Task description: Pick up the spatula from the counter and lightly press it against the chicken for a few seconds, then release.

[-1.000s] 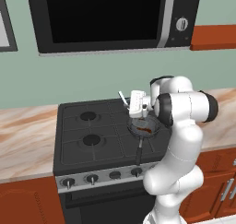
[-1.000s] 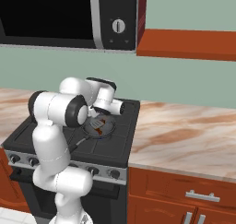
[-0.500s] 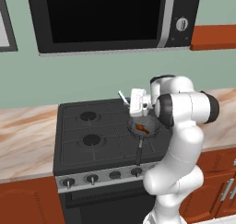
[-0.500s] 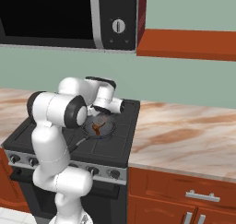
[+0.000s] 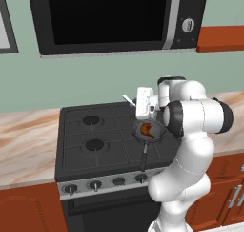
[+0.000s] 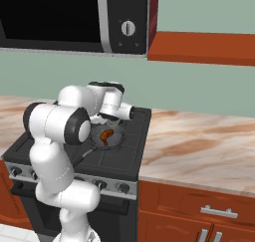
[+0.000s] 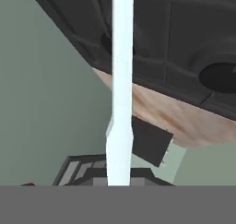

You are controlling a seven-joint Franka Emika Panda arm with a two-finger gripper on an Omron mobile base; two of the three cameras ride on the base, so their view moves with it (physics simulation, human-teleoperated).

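Gripping 1 spatula [image 7: 120,80], 1 chicken pc [image 5: 147,129], 1 pan [image 5: 144,155]

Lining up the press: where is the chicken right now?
In the left base view the chicken lies in the pan on the right side of the stove, right of its two bare burners.

A dark frying pan [image 5: 144,155] is being carried on the right side of the black stove [image 5: 76,154]. The stove is being flanked on both sides by the marbled counter [image 6: 199,146].
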